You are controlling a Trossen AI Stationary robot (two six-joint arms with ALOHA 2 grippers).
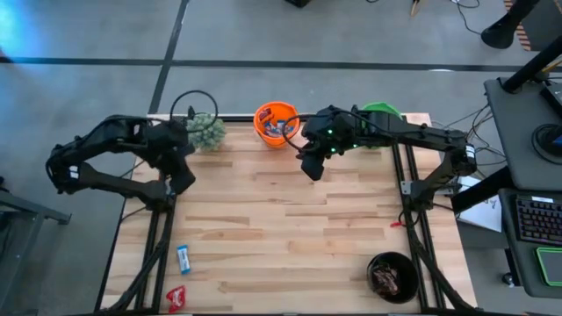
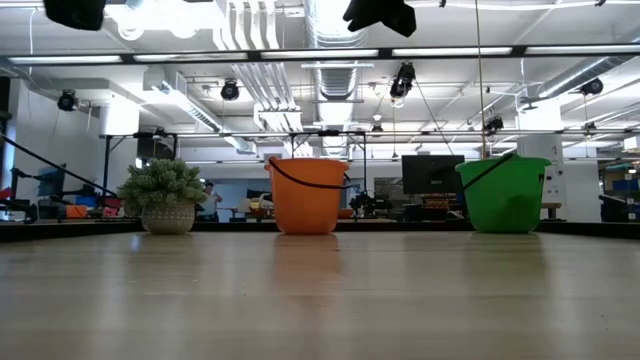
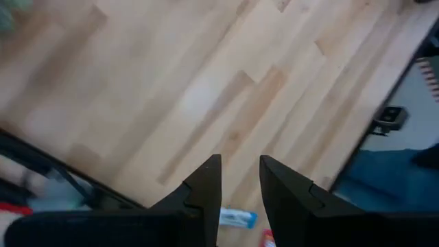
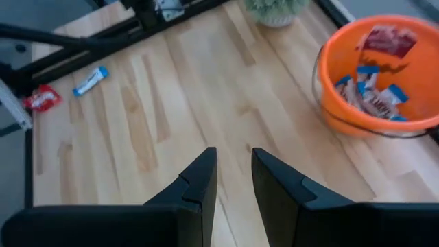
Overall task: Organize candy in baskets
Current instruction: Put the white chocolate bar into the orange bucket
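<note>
The orange basket [image 1: 277, 123] stands at the table's far edge with several red and blue-and-white candy bars inside [image 4: 374, 92]. To its right, my right arm partly hides the green basket [image 1: 382, 110]. The black basket [image 1: 392, 276] at the near right holds dark brown candy. A blue-and-white candy [image 1: 183, 257] and a red candy [image 1: 176, 298] lie flat on the table's near left corner. My left gripper [image 1: 180, 180] hangs above the left side, narrowly open and empty [image 3: 240, 171]. My right gripper [image 1: 312, 167] hangs near the orange basket, narrowly open and empty [image 4: 233, 165].
A fuzzy grey-green plant [image 1: 206, 132] in a small pot stands at the far left, beside the orange basket. Bare wooden tabletop [image 1: 290, 228] spreads across the middle. Dark frame bars [image 1: 158, 237] run along the table's left and right sides.
</note>
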